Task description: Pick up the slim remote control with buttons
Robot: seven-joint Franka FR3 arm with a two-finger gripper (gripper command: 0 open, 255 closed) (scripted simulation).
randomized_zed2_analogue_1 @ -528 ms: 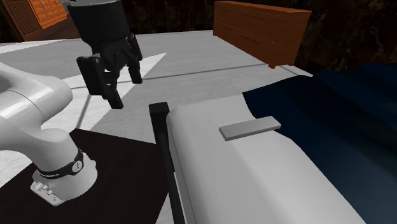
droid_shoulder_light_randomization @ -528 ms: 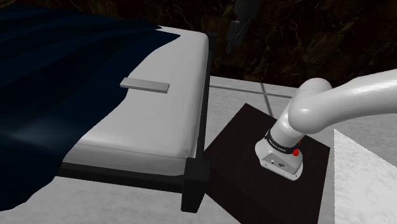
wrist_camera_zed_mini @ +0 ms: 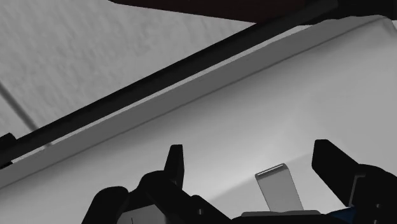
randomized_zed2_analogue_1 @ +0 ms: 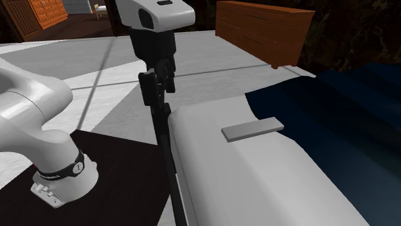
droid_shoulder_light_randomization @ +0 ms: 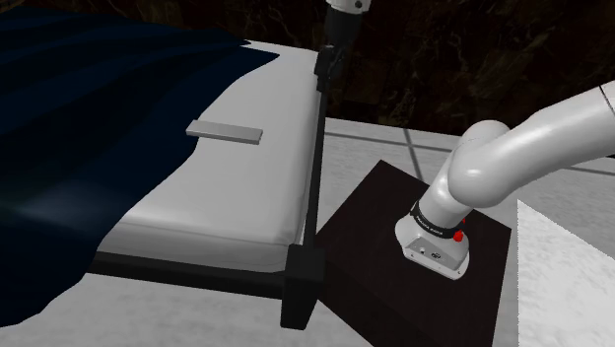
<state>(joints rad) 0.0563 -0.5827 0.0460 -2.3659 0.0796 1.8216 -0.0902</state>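
Observation:
The remote (droid_shoulder_light_randomization: 226, 132) is a slim, plain grey slab lying flat on the white mattress (droid_shoulder_light_randomization: 246, 197), close to the edge of the dark blue blanket (droid_shoulder_light_randomization: 79, 118). It also shows as the remote (randomized_zed2_analogue_1: 252, 130) in the second exterior view. My black gripper (randomized_zed2_analogue_1: 157, 86) hangs above the bed's black side rail (randomized_zed2_analogue_1: 166, 147), apart from the remote and nearer the stand. In the shoulder view the gripper (droid_shoulder_light_randomization: 325, 67) is at the top, over the rail's far end. Seen from the wrist, the gripper (wrist_camera_zed_mini: 249, 153) is open, its fingers wide apart, with the remote (wrist_camera_zed_mini: 278, 188) lying on the mattress between them, untouched.
A black bed frame (droid_shoulder_light_randomization: 301, 286) with a corner post borders the mattress. My base stands on a dark box (droid_shoulder_light_randomization: 375, 246) beside the bed. A wooden dresser (randomized_zed2_analogue_1: 263, 29) stands across the pale floor (randomized_zed2_analogue_1: 212, 58). The blanket covers the bed's far half.
The gripper has swung from above the stand toward the bed and now hangs over the side rail, turned edge-on in the second exterior view. The remote has not moved.

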